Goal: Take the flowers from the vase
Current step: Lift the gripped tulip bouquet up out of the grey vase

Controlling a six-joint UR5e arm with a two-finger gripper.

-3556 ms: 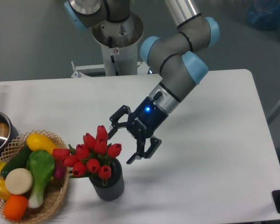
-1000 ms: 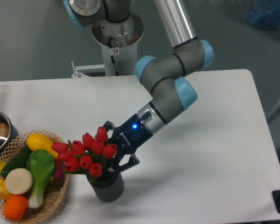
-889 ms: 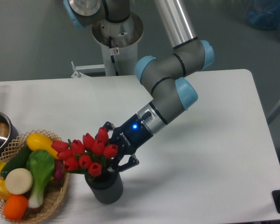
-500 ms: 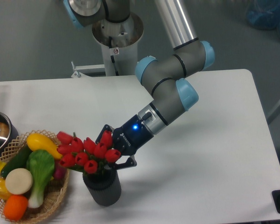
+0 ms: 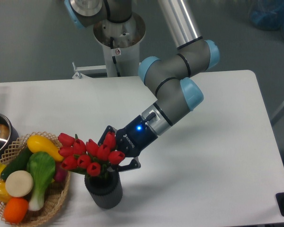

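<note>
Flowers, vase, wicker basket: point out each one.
flowers (image 5: 87,156), fixed camera, on a red tulip head mid-bunch.
vase (image 5: 104,193), fixed camera, on its ribbed dark side.
wicker basket (image 5: 57,198), fixed camera, on its woven right rim.

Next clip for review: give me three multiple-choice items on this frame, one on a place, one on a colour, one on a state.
1. The wicker basket lies where from the vase?
A. camera-left
B. camera-right
C. behind it

2. The flowers are
A. yellow
B. red
C. white

3. The flower stems are
A. on the table
B. in the basket
C. in the vase

Answers: 1 A, the basket sits at the left table edge. 2 B, the tulip heads are red. 3 C, the stems enter the vase, with the claw at the bunch.
</note>
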